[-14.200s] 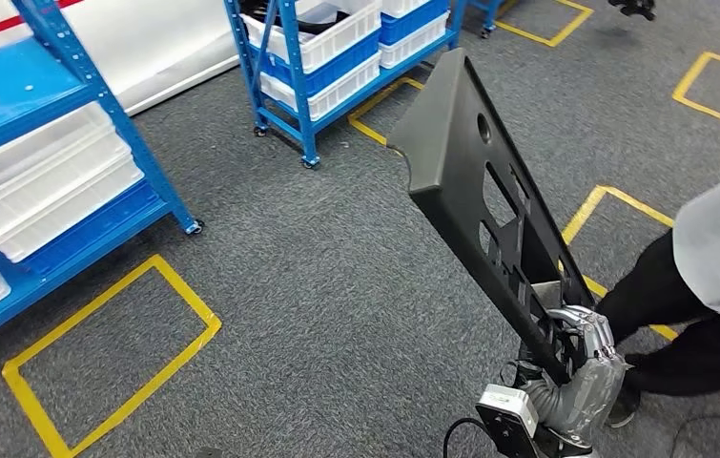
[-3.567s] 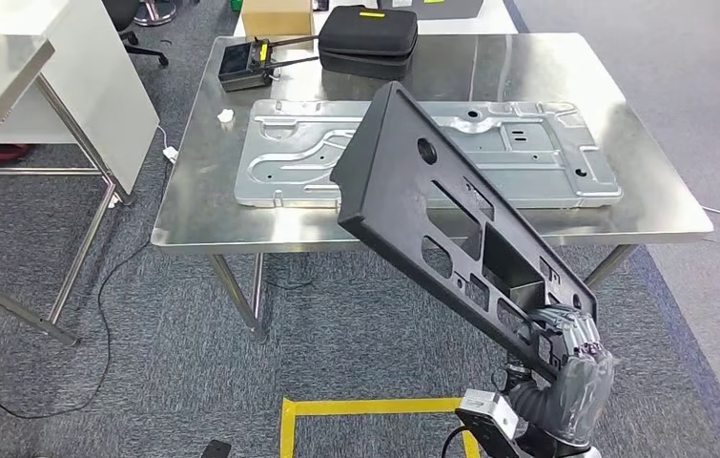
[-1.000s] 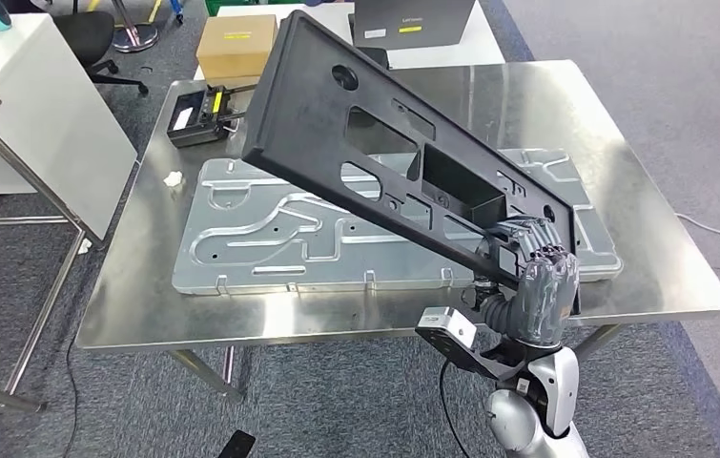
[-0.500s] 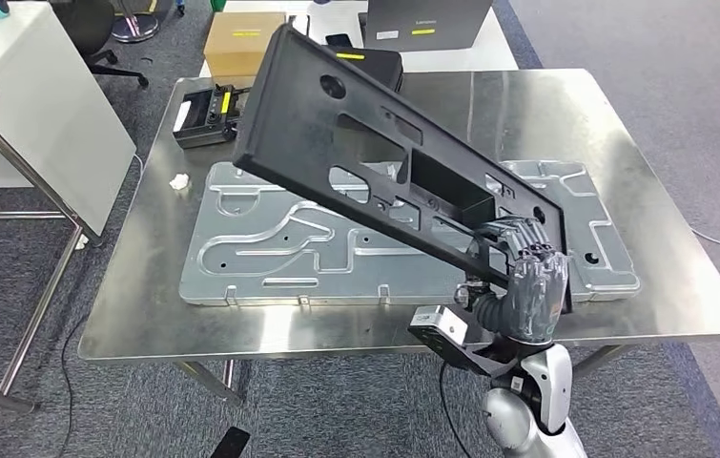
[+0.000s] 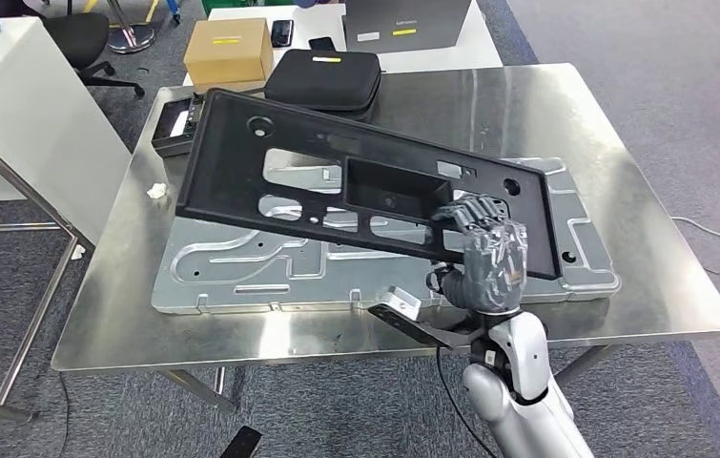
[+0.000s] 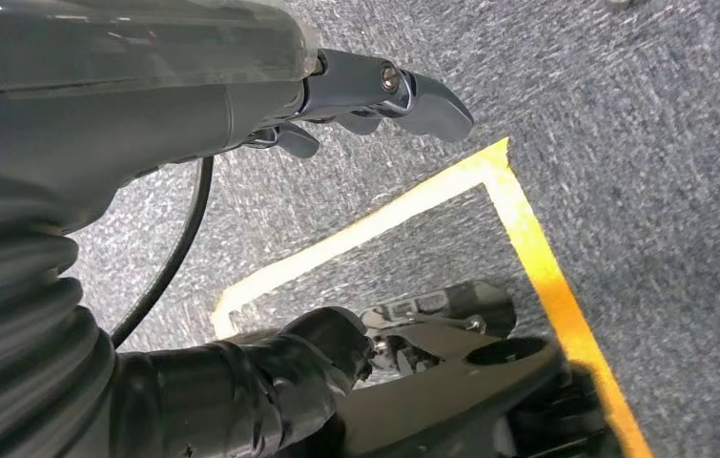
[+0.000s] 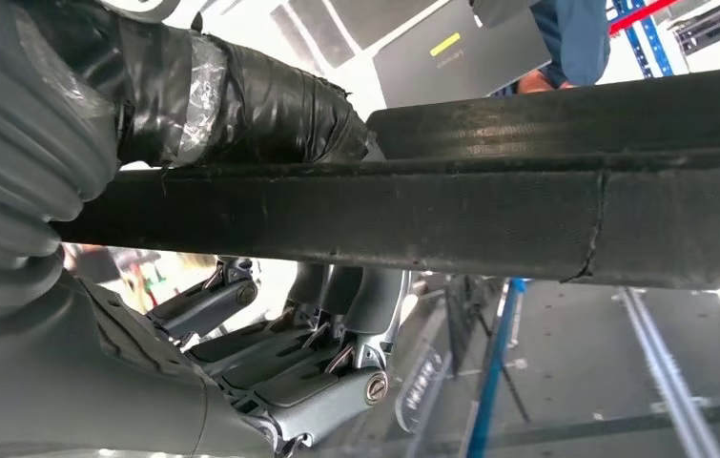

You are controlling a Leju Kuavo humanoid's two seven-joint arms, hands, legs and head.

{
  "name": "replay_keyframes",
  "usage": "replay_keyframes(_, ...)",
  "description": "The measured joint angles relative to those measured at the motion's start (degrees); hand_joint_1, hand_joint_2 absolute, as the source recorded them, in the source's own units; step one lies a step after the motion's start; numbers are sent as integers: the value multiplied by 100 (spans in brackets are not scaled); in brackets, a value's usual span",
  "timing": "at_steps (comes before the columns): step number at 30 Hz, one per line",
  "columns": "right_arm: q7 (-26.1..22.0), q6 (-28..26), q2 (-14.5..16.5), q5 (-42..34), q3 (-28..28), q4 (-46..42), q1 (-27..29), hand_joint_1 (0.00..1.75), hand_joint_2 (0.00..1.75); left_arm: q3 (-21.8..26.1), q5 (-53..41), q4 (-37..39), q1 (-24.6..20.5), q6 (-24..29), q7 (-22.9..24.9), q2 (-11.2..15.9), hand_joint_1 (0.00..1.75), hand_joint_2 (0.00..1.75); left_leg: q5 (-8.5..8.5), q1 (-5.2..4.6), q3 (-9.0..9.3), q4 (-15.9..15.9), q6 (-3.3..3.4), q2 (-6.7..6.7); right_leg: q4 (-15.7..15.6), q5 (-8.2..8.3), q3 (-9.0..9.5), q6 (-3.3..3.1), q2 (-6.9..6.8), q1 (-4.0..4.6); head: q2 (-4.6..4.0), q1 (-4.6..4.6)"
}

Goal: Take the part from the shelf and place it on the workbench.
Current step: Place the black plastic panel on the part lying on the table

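Head view: the right arm rises from below the near edge of the steel desk (image 5: 623, 315), forearm nearly upright, and the right robot hand (image 5: 483, 250) grips the near long edge of the black plastic panel (image 5: 318, 162). That panel hangs tilted above a grey metal plate (image 5: 241, 277) lying flat on the desk. Right wrist view has the thumb over the panel's edge and lighter fingers (image 7: 337, 372) curled beneath. Left robot hand (image 6: 375, 91) hangs over carpet (image 6: 642, 114), fingers apart, holding nothing.
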Motion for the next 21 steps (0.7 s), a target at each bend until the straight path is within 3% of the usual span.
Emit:
replay_keyframes(1, 43, 17, 13, 72, 50, 56, -75, 129, 175, -3, -4, 0, -12, 21, 5, 0, 0, 0, 176, -20, 171, -380, 44, 0, 0, -14, 16, 7, 4, 17, 0, 2)
replay_keyframes(3, 164, 62, 40, 270, 152, 169, -234, 130, 175, -22, -22, 0, -43, 66, 28, -4, 0, 0, 319, -62, 396, -895, 108, 2, 3, -29, 17, 46, 6, 32, 0, 4)
replay_keyframes(7, 473, 170, 107, 791, 357, 426, -525, 136, 175, -112, -91, 0, -62, 106, 81, -25, 0, 0, 325, -39, 481, -1082, 169, 6, 26, -75, -2, 156, -11, 28, 0, 8)
replay_keyframes(9, 666, 237, 138, 1085, 449, 569, -712, 137, 175, -151, -124, 0, -83, 113, 119, -45, 0, 0, 350, -4, 530, -1148, 208, 13, 431, -304, -195, 207, -22, 16, 0, 13)
replay_keyframes(11, 892, 342, 180, 1399, 536, 784, -921, 137, 175, -196, -156, 0, -106, 111, 157, -62, 0, 0, 340, -6, 536, -1148, 229, 15, 1164, -601, -580, 251, -23, -16, 0, 14)
replay_keyframes(12, 1006, 401, 204, 1544, 570, 911, -1013, 138, 175, -225, -171, 0, -112, 107, 172, -69, 0, 0, 331, -5, 537, -1139, 232, 14, 1439, -654, -742, 272, -25, -37, 0, 15)
replay_keyframes(13, 1111, 458, 231, 1677, 600, 1050, -1099, 139, 175, -255, -186, 0, -116, 101, 181, -74, 0, 0, 318, -3, 538, -1125, 228, 10, 1504, -589, -809, 290, -27, -56, 0, 14)
replay_keyframes(14, 1201, 509, 259, 1789, 627, 1185, -1193, 140, 175, -282, -201, 0, -119, 94, 189, -80, 0, 0, 300, 0, 540, -1103, 218, 6, 1344, -418, -764, 303, -29, -77, 0, 15)
replay_keyframes(15, 1273, 553, 292, 1882, 649, 1309, -1287, 140, 175, -304, -212, 0, -123, 89, 198, -89, 0, 0, 274, 4, 542, -1072, 203, 1, 999, -182, -626, 310, -34, -96, 0, 15)
replay_keyframes(17, 1388, 687, 362, 2005, 684, 1564, -1497, 143, 175, -347, -234, 0, -138, 84, 225, -107, 0, 0, 222, -2, 525, -1005, 155, -4, 330, 94, -323, 296, -34, -96, 0, 14)
replay_keyframes(18, 1429, 794, 400, 2026, 702, 1718, -1607, 145, 175, -372, -243, 0, -146, 87, 239, -113, 0, 0, 210, -10, 514, -983, 122, -5, 151, 129, -243, 278, -30, -83, 0, 10)
replay_keyframes(21, 1454, 1132, 488, 1829, 753, 2282, -1861, 147, 175, -433, -240, 0, -164, 95, 264, -124, 0, 0, 204, -8, 505, -991, 28, -4, 51, 112, -199, 185, -11, -58, 0, 5)
